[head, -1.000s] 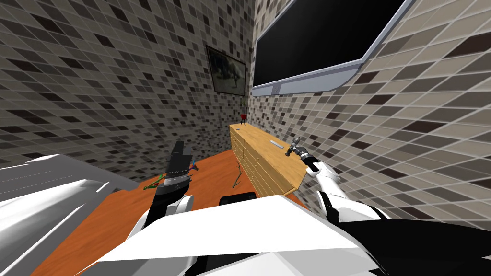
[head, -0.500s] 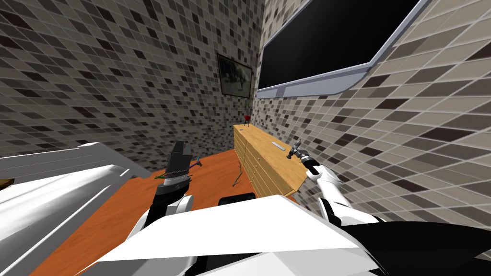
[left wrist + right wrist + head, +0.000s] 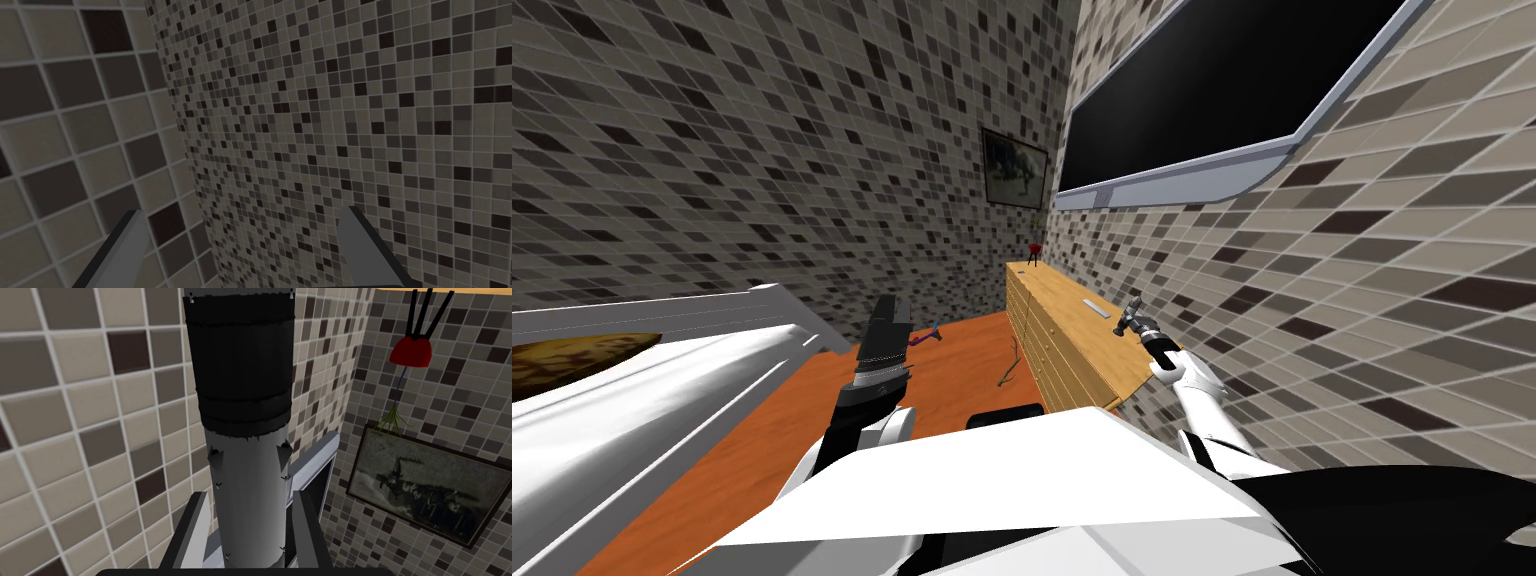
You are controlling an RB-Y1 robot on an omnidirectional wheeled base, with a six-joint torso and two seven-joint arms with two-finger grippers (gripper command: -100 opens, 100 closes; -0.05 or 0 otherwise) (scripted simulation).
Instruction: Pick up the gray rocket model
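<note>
The rocket model point(image 3: 245, 478) is a grey tube with a black upper section, and it stands between the fingers point(image 3: 196, 523) of my right gripper point(image 3: 250, 495), which press its sides. In the head view the right gripper point(image 3: 1134, 322) holds the rocket point(image 3: 1125, 317) just above the near end of a wooden dresser point(image 3: 1072, 335). My left gripper point(image 3: 887, 322) is raised over the orange floor, and its fingers point(image 3: 125, 245) stand wide apart with nothing between them.
The dresser runs along the tiled right wall under a big dark screen point(image 3: 1212, 90). On it are a red object on a tripod point(image 3: 1033, 250) and a flat grey piece point(image 3: 1095, 305). A twig point(image 3: 1009, 368) lies on the floor. White furniture point(image 3: 662, 370) fills the left.
The whole head view has shifted, so I have turned; more of the white furniture shows on the left. The right gripper still holds the rocket over the dresser's near end.
</note>
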